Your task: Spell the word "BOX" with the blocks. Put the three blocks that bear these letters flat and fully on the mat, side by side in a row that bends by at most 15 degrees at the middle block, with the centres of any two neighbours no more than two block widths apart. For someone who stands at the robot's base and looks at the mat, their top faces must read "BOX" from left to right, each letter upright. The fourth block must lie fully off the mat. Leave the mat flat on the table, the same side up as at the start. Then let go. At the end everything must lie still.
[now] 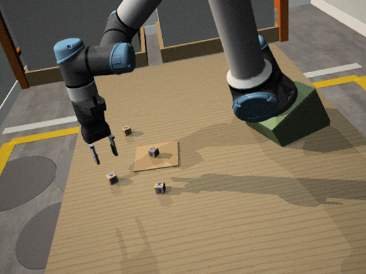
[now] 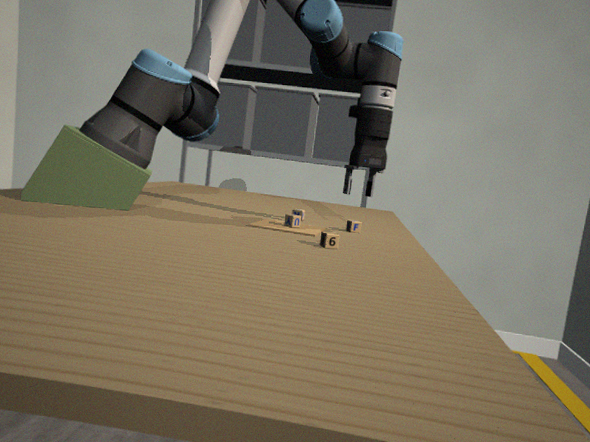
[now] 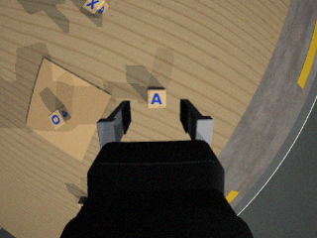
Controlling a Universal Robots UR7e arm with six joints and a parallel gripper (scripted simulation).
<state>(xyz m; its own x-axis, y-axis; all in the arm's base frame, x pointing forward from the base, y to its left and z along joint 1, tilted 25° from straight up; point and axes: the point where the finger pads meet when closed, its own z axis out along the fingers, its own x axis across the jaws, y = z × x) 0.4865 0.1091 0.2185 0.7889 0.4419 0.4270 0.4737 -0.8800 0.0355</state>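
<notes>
While the gripper [image 3: 155, 121] hangs wide open and empty above the table [image 1: 219, 229], the A block [image 3: 157, 98] lies off the mat [image 1: 169, 150], framed between the fingers in the wrist view. It looks like a small, stiff, light wooden cube. Pinching two opposite flat side faces squarely should hold it.

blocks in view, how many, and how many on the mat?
4 blocks, 1 on the mat. The O block sits on the mat; the X block and A block lie on the table in front of it; a fourth block lies behind it. None seems hidden.
</notes>
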